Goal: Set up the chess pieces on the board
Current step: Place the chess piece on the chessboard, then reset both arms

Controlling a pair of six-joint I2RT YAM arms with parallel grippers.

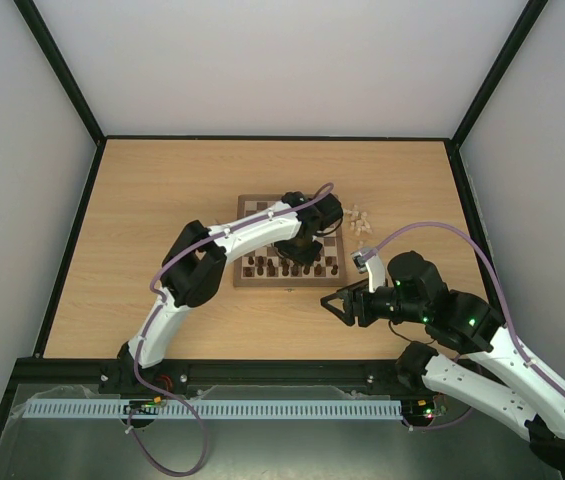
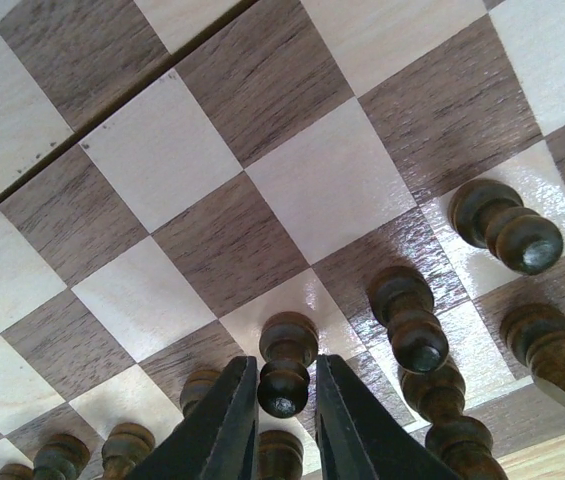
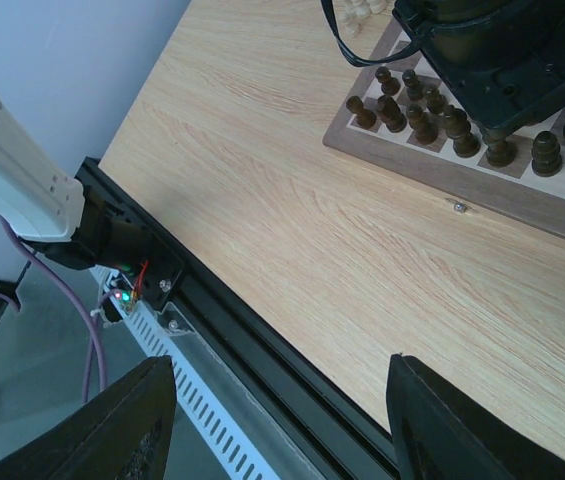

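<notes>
Top view, left to right. The counter [image 1: 152, 200] carries the board [image 1: 260, 209] at mid-frame. The left arm reaches in from the lower left, and the left tool [image 1: 303, 254] hangs low over the board's near right part. The dark pieces [image 1: 280, 267] stand in the rows along the board's near edge. The pale pieces [image 1: 362, 222] lie in a loose cluster on the counter, just off the board's upper right corner.

Left wrist view: the left tool [image 2: 284, 362] is narrowed to a slim gap. Its fingers [image 2: 224, 425] flank the head of a dark pawn [image 2: 287, 345] that stands on a cream square of the board [image 2: 322, 180]. The left pad seems to touch the head. A sliver of space shows on the right. Whether it actually clamps, I cannot tell. More dark pawns [image 2: 409, 320] stand to the right.

The right tool [image 1: 338, 303] sits over bare counter below the board's lower right corner. In the right wrist view, the right tool [image 3: 280, 372] is spread wide and grips nothing, with wood grain and the counter's black edge rail between its fingers.
</notes>
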